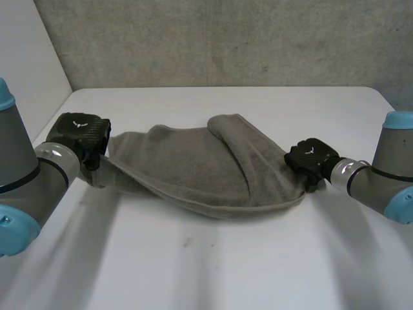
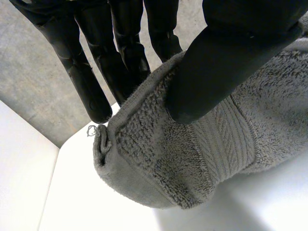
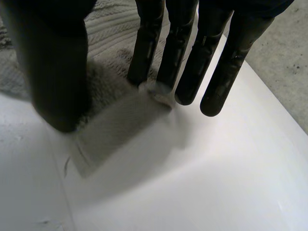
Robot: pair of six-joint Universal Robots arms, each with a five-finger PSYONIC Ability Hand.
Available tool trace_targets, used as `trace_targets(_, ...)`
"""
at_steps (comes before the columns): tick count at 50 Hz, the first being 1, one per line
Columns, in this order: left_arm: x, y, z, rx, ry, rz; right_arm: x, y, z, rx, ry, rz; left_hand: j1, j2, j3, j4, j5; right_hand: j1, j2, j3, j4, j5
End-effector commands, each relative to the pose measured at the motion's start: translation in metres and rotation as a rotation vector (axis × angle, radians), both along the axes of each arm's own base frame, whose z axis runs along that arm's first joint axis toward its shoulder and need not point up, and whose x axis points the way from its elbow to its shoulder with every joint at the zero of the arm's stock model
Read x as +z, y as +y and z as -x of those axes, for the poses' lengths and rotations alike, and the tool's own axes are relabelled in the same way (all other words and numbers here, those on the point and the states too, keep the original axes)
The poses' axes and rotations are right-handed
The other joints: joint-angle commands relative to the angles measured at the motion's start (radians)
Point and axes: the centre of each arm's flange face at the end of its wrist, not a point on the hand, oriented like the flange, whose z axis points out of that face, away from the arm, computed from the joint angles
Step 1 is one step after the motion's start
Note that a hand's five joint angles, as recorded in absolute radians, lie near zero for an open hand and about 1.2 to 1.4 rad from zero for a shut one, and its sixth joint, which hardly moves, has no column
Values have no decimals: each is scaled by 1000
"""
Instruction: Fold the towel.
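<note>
Sagging towel [image 1: 193, 169], only the left end pinched

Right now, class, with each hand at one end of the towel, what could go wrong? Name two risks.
1. The right hand is closing on just a small corner of the towel; it may slip free.
2. The towel's middle sags bunched and rolled over itself, so the fold may turn out crooked.
</note>
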Motion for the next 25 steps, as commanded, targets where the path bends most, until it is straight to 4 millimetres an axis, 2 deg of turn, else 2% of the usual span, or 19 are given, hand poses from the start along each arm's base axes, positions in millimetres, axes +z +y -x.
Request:
trace_targets(1, -2, 0, 1, -2, -2, -6, 6, 0, -6, 15, -1, 4, 203, 179, 180, 177, 207, 8, 16, 10, 9, 282)
trace_targets(7, -3, 0, 1, -2, -3, -8, 6, -2, -7, 17, -1, 11, 203, 179, 180, 177, 207, 34, 43, 37, 35, 308)
trace_targets(9, -3, 0, 1, -2, -3, -8, 5, -2, -8, 20, -1, 6, 203, 179, 180, 177, 207, 113, 122, 116, 115, 388)
trace_targets(11, -3, 0, 1, -2, -3, -8, 4, -3, -8, 20, -1, 6, 203, 179, 180, 177, 207, 370, 379, 373, 371, 644)
trace_targets(12, -3, 0, 1, -2, -3, -8, 4, -3, -8, 20, -1, 6, 203, 179, 180, 177, 207, 372, 380, 374, 373, 646)
trace_targets(13, -3, 0, 1, -2, -3, -9, 5, -2, -8, 19, -2, 4, 203, 179, 180, 177, 207, 493, 501, 495, 494, 767)
trace_targets(17, -4, 0, 1, -2, -4, -12, 13, -1, -8, 20, -3, 3, 203, 179, 180, 177, 207, 494, 502, 497, 495, 768)
trace_targets(19, -4, 0, 1, -2, -4, -12, 31, 1, -6, 15, -9, 14, 203, 179, 180, 177, 207, 494, 502, 497, 495, 768)
trace_targets(20, -4, 0, 1, -2, -4, -12, 31, 1, -6, 15, -9, 14, 203, 179, 180, 177, 207, 494, 502, 497, 495, 768)
trace_targets(22, -4, 0, 1, -2, -4, -12, 55, 5, -2, 5, -12, 28, 203, 179, 180, 177, 207, 494, 502, 497, 495, 768)
trace_targets(23, -4, 0, 1, -2, -4, -12, 55, 5, -2, 5, -12, 28, 203, 179, 180, 177, 207, 494, 502, 497, 495, 768)
trace_targets(25, -3, 0, 0, -2, -4, -11, 75, 11, 2, -3, -13, 33, 203, 179, 180, 177, 207, 494, 502, 497, 495, 768)
